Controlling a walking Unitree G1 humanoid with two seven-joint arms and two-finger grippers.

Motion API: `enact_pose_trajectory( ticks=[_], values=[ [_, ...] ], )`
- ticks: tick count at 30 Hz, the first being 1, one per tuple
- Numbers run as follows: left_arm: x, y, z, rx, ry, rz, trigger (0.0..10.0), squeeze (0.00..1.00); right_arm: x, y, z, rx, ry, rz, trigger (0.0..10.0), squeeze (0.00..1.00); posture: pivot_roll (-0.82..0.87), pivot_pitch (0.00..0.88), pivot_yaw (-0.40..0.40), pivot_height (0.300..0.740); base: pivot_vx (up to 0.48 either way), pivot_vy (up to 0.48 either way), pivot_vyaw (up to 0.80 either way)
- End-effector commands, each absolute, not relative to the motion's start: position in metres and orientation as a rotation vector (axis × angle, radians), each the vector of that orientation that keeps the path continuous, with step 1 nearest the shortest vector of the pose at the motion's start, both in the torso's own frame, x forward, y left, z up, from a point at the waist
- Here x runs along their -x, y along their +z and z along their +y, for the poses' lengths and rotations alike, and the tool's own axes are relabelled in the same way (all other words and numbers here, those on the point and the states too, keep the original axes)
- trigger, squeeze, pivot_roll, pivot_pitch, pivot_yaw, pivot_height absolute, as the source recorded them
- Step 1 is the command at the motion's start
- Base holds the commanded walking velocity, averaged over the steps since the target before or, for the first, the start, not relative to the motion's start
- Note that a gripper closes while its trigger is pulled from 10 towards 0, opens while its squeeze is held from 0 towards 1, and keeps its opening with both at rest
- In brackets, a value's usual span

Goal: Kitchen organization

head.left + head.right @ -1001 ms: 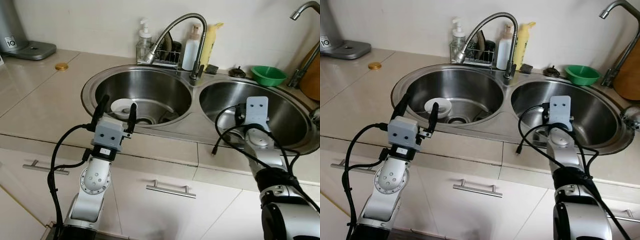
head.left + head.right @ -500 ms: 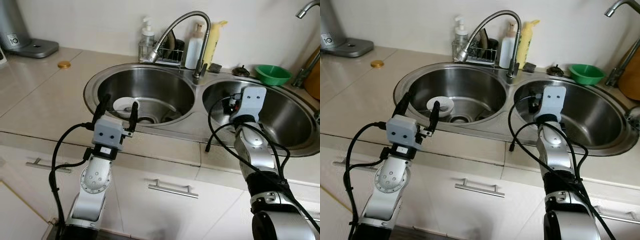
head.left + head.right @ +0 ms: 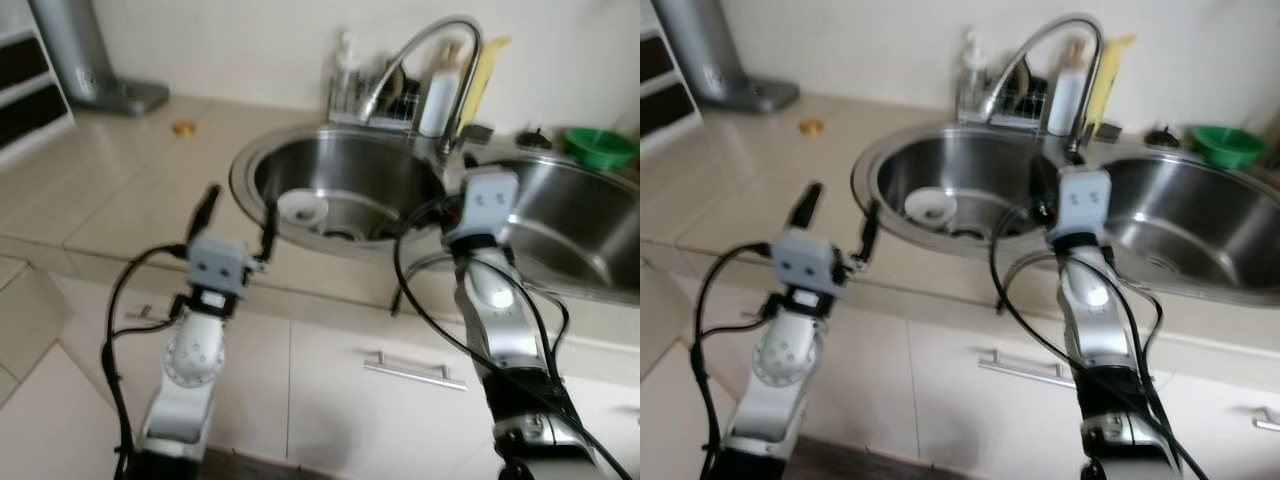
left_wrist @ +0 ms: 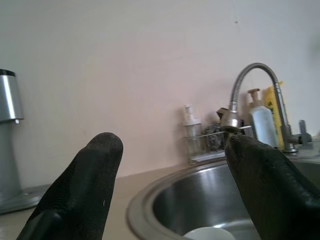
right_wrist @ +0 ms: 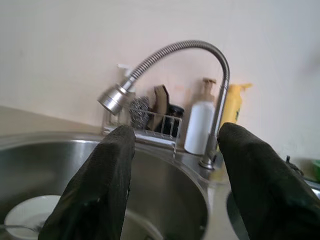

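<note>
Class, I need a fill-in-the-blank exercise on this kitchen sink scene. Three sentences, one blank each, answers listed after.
1. The white bowl sits in the ____ basin of the double sink.
2. The small bowl behind the right basin is ____ in colour.
3. The left gripper has its fingers ____.

Missing words: left; green; open

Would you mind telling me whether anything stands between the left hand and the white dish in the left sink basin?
Only the sink's steel rim. The left hand, open, is over the counter just outside it; the white dish lies in the basin beyond.
</note>
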State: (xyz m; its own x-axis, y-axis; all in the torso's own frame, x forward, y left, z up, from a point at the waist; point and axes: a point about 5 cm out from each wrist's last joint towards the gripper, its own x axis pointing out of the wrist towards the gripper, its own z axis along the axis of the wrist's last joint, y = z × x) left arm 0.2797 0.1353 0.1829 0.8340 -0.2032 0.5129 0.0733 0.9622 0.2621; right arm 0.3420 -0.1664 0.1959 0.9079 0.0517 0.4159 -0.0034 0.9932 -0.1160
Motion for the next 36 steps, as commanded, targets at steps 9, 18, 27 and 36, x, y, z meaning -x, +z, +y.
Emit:
enact_pose_trajectory(
  ticks=[9,18,27,36],
  values=[
    [-0.278,0.184,0.139,-0.255,-0.141,-0.587,10.0,0.00,-0.319,0.202,-0.155,0.122,0.080,-0.514,10.0,0.00,0.03,0.000,-0.065,0.740,0.000,0.320,0.00],
    [-0.278,0.180,0.137,-0.272,-0.153,-0.573,10.0,0.00,-0.304,0.194,-0.154,0.093,0.040,-0.491,10.0,0.00,0.01,0.000,-0.058,0.740,0.000,0.000,-0.23],
    [-0.278,0.180,0.135,-0.278,-0.163,-0.582,10.0,0.00,-0.298,0.191,-0.150,0.078,0.015,-0.482,10.0,0.00,0.01,0.000,-0.057,0.740,0.000,-0.455,-0.80],
    [-0.278,0.182,0.139,-0.261,-0.148,-0.594,10.0,0.00,-0.295,0.190,-0.153,0.082,0.003,-0.479,10.0,0.00,0.01,0.000,-0.061,0.740,0.000,-0.257,-0.80]
  ],
)
